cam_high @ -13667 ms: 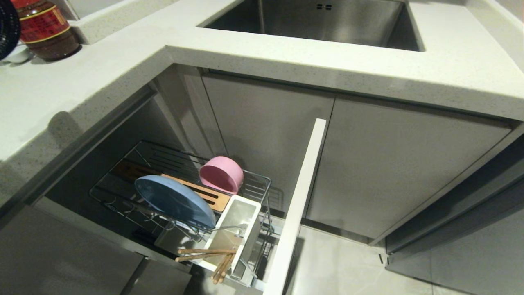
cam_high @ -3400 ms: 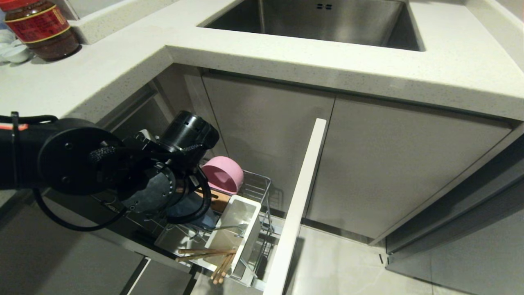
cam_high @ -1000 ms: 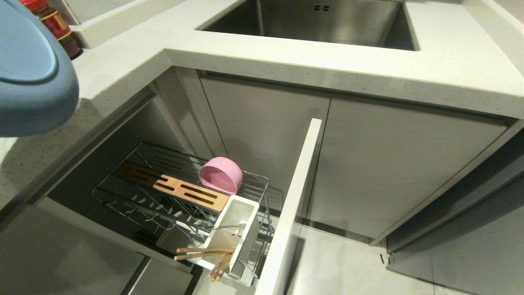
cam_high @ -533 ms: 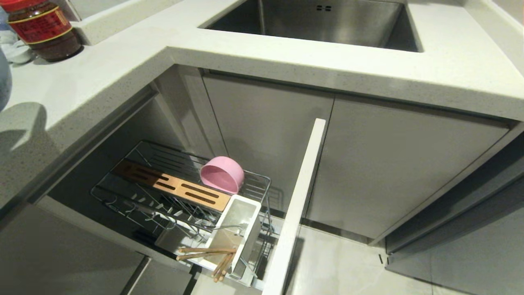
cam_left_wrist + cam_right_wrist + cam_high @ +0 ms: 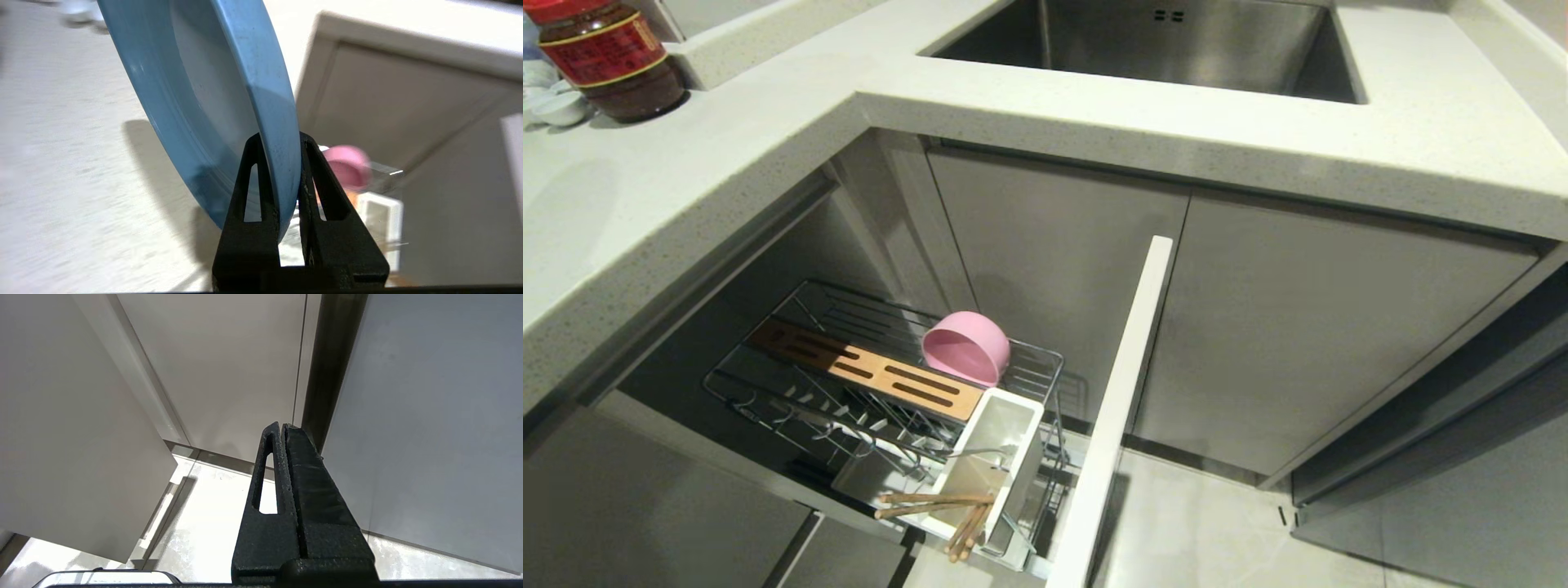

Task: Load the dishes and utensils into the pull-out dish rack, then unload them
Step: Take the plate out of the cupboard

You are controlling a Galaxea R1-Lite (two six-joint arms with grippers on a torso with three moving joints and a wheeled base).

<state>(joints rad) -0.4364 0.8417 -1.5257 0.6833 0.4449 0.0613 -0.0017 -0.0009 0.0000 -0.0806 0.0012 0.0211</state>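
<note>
A dark jar with a red label (image 5: 609, 57) stands at the far left of the pale counter (image 5: 727, 155), with small white dishes (image 5: 551, 102) just beside it; the steel sink (image 5: 1176, 41) is set into the counter further along. Below, the dish rack (image 5: 882, 392) is pulled out of the cupboard, its flat front panel (image 5: 1115, 408) standing on edge. The pink bowl (image 5: 966, 347) lies tipped on its side at the rack's far end, by the slotted wooden strip (image 5: 866, 371). The white utensil holder (image 5: 996, 457) holds the chopsticks (image 5: 935, 506) (leaning out over its near rim) and a fork (image 5: 980, 453).

The left gripper (image 5: 281, 163) is clamped on the rim of the blue plate (image 5: 212, 94); the plate stands on edge over the counter, its long side running up and away from the fingers. The right gripper (image 5: 282, 433) hangs low by the cupboard doors, pressed closed and empty.
</note>
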